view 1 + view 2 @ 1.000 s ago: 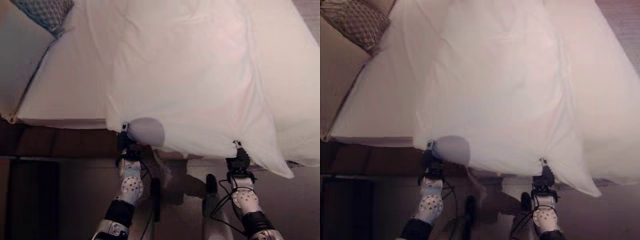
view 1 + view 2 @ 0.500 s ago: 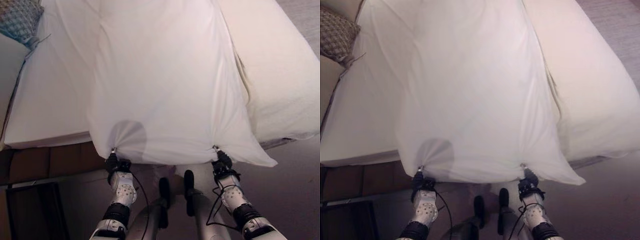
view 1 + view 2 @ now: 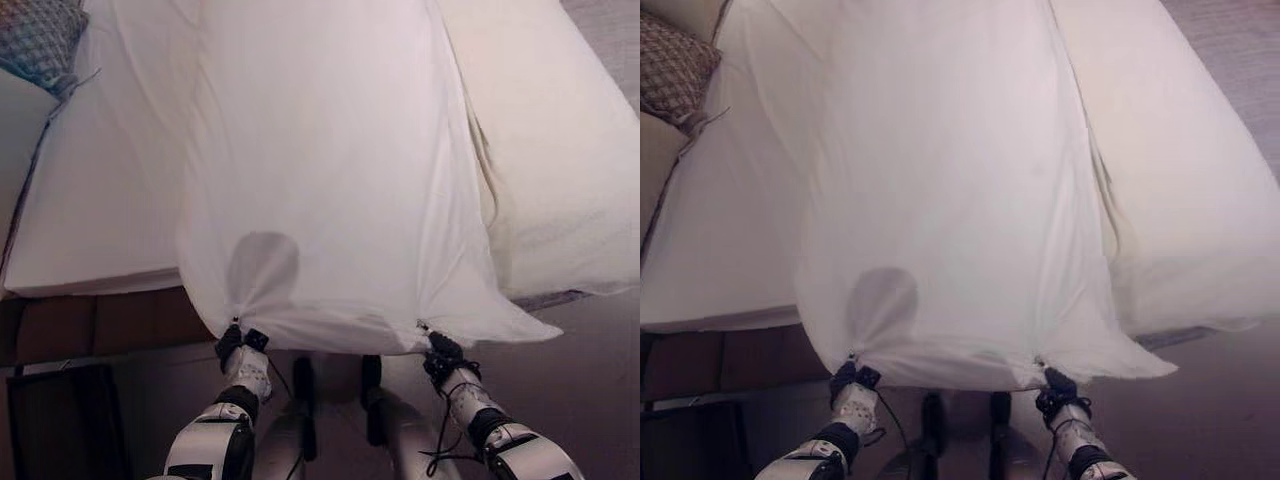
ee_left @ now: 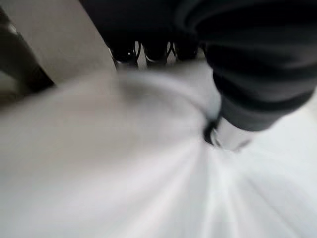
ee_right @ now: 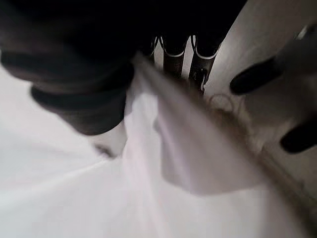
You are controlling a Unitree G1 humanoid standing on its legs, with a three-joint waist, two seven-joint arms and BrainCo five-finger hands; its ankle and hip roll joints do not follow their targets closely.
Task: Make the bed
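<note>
With the left hand (image 3: 243,352) and right hand (image 3: 441,356) each pinching the white sheet's (image 3: 320,170) near edge, pull evenly so it lies square on the bed (image 3: 90,200).

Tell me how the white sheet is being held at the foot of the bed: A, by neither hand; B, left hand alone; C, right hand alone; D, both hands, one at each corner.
D: the left hand and the right hand each pinch a gathered corner of the white sheet.
</note>
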